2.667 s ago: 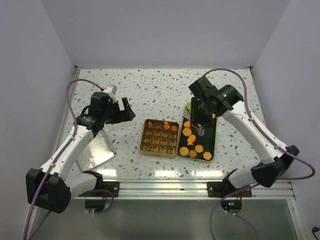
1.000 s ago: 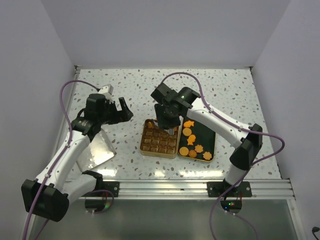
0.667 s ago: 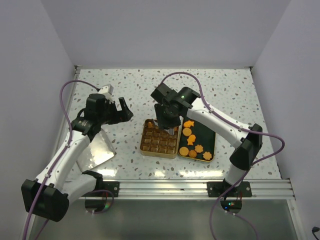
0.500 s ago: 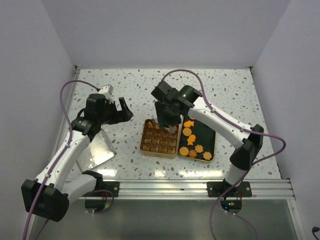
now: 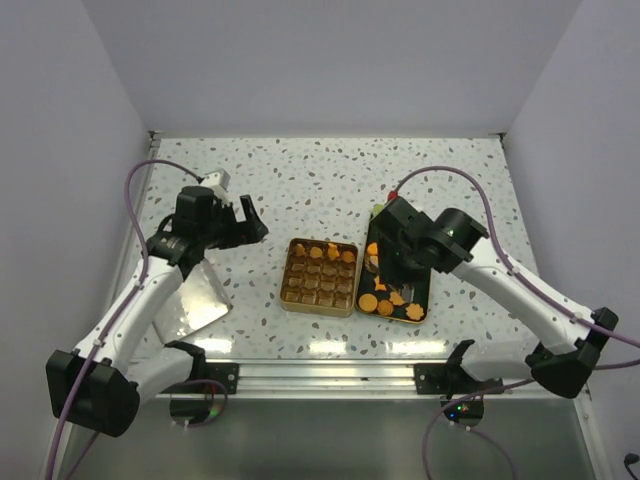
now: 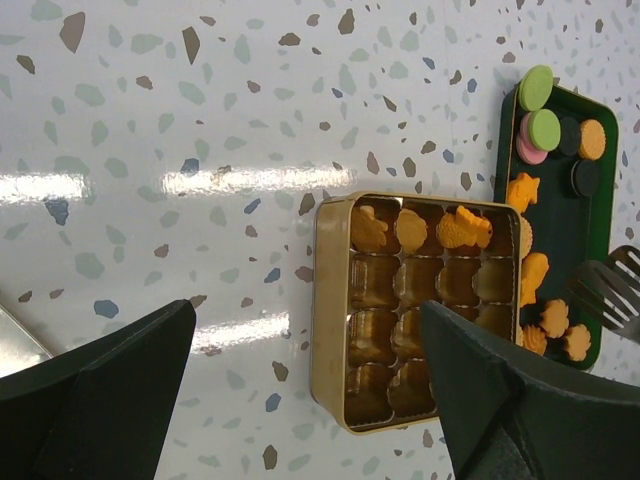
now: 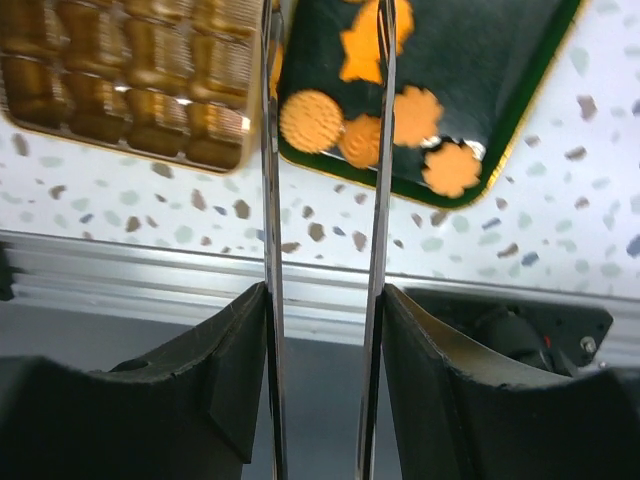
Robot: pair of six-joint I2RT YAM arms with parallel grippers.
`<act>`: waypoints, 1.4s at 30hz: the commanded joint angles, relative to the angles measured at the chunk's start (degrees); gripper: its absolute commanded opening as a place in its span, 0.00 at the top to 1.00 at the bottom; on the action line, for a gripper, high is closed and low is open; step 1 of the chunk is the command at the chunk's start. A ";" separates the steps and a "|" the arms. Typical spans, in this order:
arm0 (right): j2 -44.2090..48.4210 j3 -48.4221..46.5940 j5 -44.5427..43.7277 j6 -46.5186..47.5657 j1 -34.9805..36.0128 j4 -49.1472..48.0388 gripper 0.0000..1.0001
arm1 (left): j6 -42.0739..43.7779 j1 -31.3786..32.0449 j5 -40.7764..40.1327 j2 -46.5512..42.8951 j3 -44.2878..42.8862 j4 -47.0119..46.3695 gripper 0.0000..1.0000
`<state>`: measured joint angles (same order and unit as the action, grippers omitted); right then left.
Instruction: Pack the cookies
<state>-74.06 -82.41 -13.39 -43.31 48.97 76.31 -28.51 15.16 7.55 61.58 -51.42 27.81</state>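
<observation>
The cookies (image 5: 385, 300) lie on a dark green tray (image 5: 418, 272); three or so more (image 6: 410, 230) sit in the far row of a gold compartment tin (image 5: 288, 285). My right gripper (image 5: 388, 262) is shut on metal tongs (image 7: 270, 200) and hangs over the tray, above the cookies (image 7: 311, 120). The tong tips run out of the top of the right wrist view, so I cannot tell if they hold a cookie. My left gripper (image 5: 250, 222) is open and empty, above the table left of the tin (image 6: 335, 300).
A silver lid (image 5: 195, 300) lies at the near left under the left arm. Green, pink and black discs (image 6: 540, 110) sit at the tray's far end. The metal rail (image 7: 450, 290) runs along the table's near edge.
My right arm has swung from above the tin's far row back to the right, over the tray. The left arm has barely moved.
</observation>
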 commanded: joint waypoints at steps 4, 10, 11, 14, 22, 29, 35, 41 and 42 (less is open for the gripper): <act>5.41 11.04 0.11 -5.55 -1.68 4.81 0.48 | -0.40 0.31 2.73 1.61 -2.28 -3.73 0.00; 4.72 12.80 -0.76 -6.52 -1.86 5.42 0.48 | 0.03 0.31 3.26 2.05 -2.63 -3.29 0.00; 4.89 13.15 -1.02 -6.52 -1.95 5.34 0.47 | 0.04 0.31 3.26 1.96 -2.63 -3.12 0.00; 5.24 14.73 -0.59 -6.53 -2.30 4.64 0.48 | 0.04 0.31 3.26 1.35 -2.11 -2.77 0.00; 6.38 18.78 0.99 -7.14 -3.18 2.96 0.48 | 0.04 0.31 2.82 -0.50 -0.70 -2.15 0.00; 6.74 19.83 2.84 -6.88 -3.62 1.38 0.50 | 0.04 0.31 2.91 -0.85 -0.44 -2.24 0.00; 7.26 19.48 3.81 -7.14 -3.62 1.38 0.61 | -0.05 0.31 2.99 -1.46 -0.17 -2.15 0.00; 7.62 17.91 3.02 -7.58 -3.62 2.43 0.66 | -0.23 0.31 2.82 -2.43 0.35 -2.06 0.00; 7.27 16.25 2.58 -7.58 -3.62 3.05 0.67 | -0.23 0.31 2.73 -2.43 0.44 -2.06 0.00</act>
<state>-67.72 -62.67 -9.54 -49.47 45.56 77.10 -28.51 15.16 9.87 60.71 -51.27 27.20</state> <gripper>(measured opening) 0.399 0.997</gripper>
